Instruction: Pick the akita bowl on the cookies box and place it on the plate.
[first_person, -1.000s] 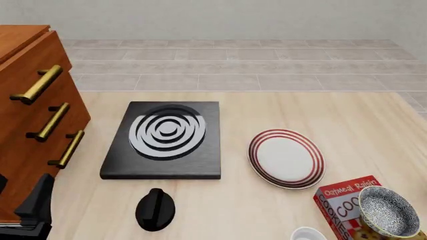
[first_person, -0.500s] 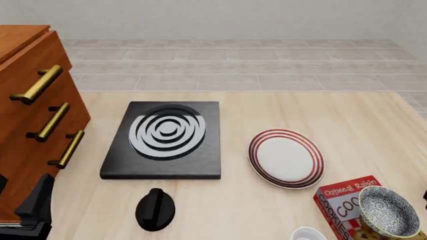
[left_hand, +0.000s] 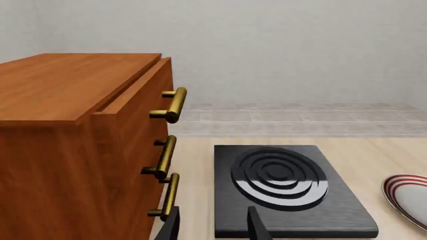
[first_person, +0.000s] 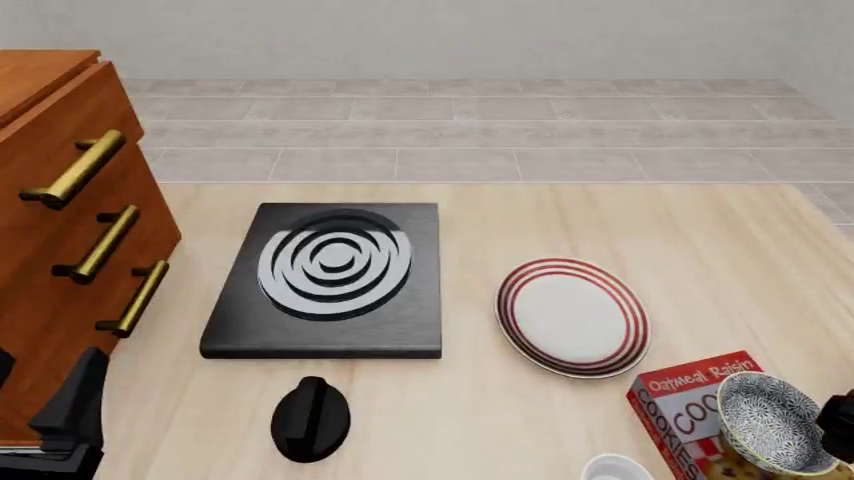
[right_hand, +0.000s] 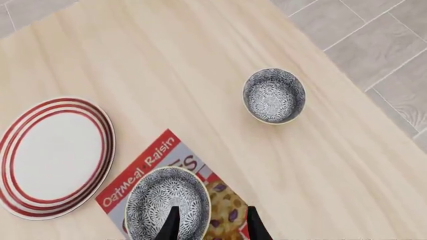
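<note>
The akita bowl, speckled black and white inside, sits on the red cookies box at the table's near right corner. The plate, white with red rings, lies on the table just left of and beyond the box. My right gripper hangs open above the box, one finger over the bowl's rim and the other over the pictured cookies; in the front view only a dark part of it shows at the right edge. My left gripper is open and empty near the cabinet.
A second speckled bowl stands on the table to the right of the box. A black slab with grey-white rings lies mid-table, a black knob in front of it. A wooden drawer cabinet fills the left. A white round object sits at the near edge.
My right gripper has come into the front view at its right edge, beside the bowl. The bowl, box, plate and left arm have not moved.
</note>
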